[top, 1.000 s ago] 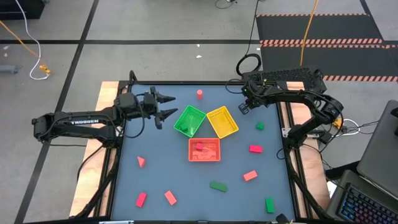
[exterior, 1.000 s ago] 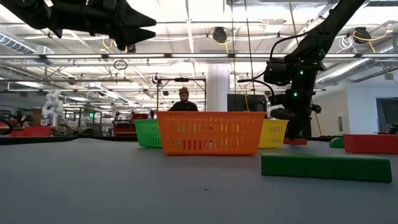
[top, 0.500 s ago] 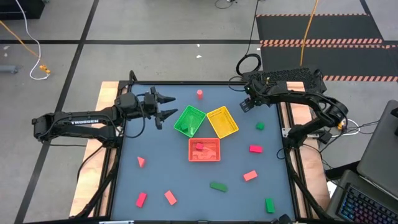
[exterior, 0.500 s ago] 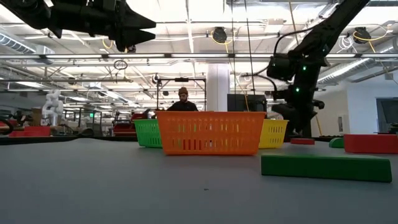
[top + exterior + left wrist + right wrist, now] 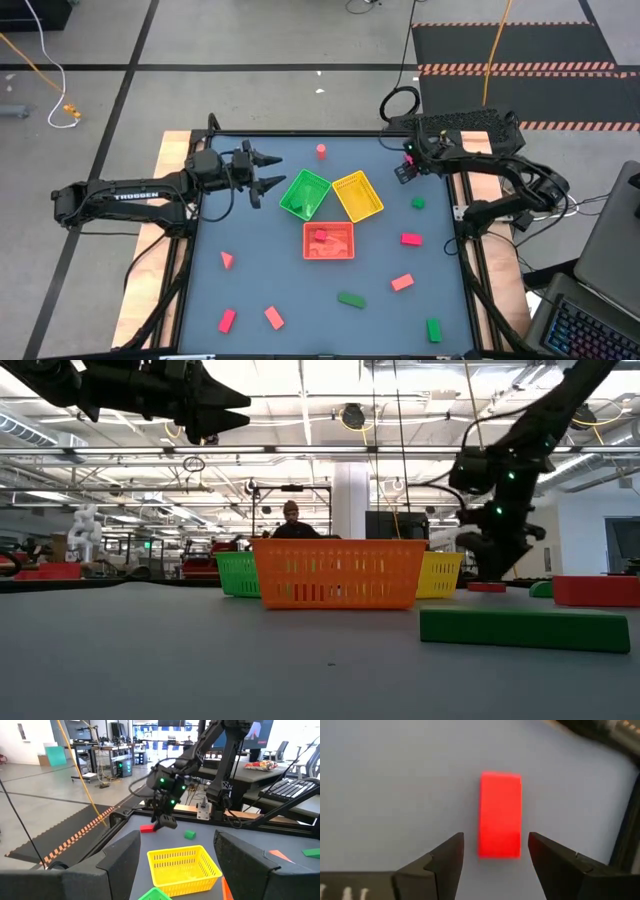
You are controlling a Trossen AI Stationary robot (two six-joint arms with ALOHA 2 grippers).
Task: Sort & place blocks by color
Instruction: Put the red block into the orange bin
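Right pincer [image 5: 492, 851] open, empty — red block [image 5: 500, 814] flat on table between fingertips.

Three trays [image 5: 331, 214] amid scattered blocks [image 5: 351, 299]

Dark arms [image 5: 130, 192], white TROSSEN lettering

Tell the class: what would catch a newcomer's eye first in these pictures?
Three bright mesh trays at mid-table: green tray, yellow tray and orange-red tray just in front of them. Small red, salmon and green blocks lie scattered around them. At the far right corner the right gripper hangs open over a red brick, while the left gripper waits open beside the green tray.
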